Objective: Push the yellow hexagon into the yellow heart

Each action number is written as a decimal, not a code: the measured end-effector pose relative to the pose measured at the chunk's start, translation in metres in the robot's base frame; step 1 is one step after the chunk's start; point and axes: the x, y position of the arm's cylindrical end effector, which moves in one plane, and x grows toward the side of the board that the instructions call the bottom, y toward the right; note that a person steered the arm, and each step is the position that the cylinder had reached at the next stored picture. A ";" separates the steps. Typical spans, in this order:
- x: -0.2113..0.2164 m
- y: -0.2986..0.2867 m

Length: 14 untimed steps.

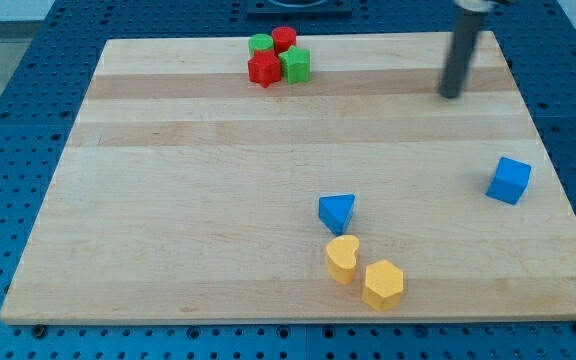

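The yellow hexagon [383, 284] lies near the view's bottom, right of centre. The yellow heart [343, 259] sits just to its upper left, touching it or nearly so. My tip [452, 96] is the lower end of a dark rod at the view's upper right, far above both yellow blocks and well apart from them.
A blue triangle [337, 211] lies just above the heart. A blue cube [509, 180] sits at the right. At the top centre a red cylinder [284, 39], a green cylinder [260, 44], a red block [264, 70] and a green block [295, 65] cluster together. The wooden board [168, 200] rests on a blue pegboard.
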 end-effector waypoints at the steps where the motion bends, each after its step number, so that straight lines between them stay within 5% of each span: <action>1: 0.049 0.079; 3: 0.200 0.098; 4: 0.274 0.051; 8: 0.279 -0.008; 11: 0.279 -0.202; 13: 0.229 -0.240; 14: 0.244 -0.240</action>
